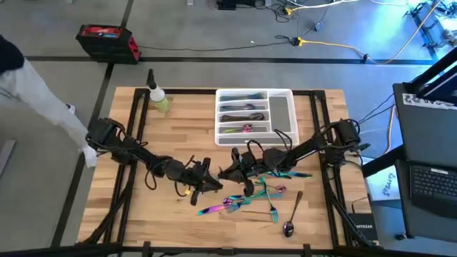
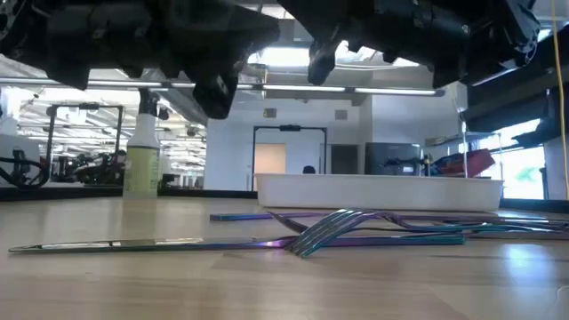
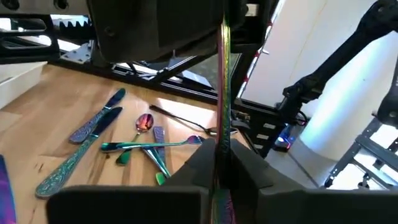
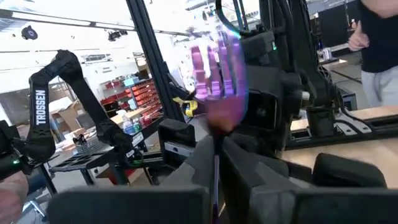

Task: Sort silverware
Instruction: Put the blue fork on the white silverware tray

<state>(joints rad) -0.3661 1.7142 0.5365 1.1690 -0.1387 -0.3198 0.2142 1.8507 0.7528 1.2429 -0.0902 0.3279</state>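
Iridescent silverware (image 1: 257, 193) lies in a loose pile on the wooden table right of centre, with a darker spoon (image 1: 291, 215) near the front. In the left wrist view, knives (image 3: 93, 127), a spoon (image 3: 144, 122) and forks (image 3: 149, 148) lie flat. My left gripper (image 1: 206, 180) hovers left of the pile, shut on a slim iridescent piece (image 3: 222, 81). My right gripper (image 1: 230, 170) faces it closely, shut on a fork (image 4: 214, 71). In the low view both grippers (image 2: 213, 93) (image 2: 322, 62) hang clear above the table. My left gripper pinches the slim piece between its two fingers (image 3: 193, 168), and the piece's shaft (image 3: 219, 146) runs straight out past the fingertips, seen edge-on. It is lifted clear of the table. Which end is in the hold is hidden by the fingers. My right gripper pinches the fork by its handle (image 4: 216, 127) between its two fingers (image 4: 249, 162), with the pink-purple tines (image 4: 214, 62) sticking out beyond the fingertips. The fork is lifted clear of the table and points toward the left arm.
A white compartmented tray (image 1: 282, 113) with some silverware in it stands at the back centre. A spray bottle (image 1: 158, 98) stands at the back left. A person's trouser leg and shoe reach to the table's left edge. Another person (image 4: 376, 37) stands beyond the table.
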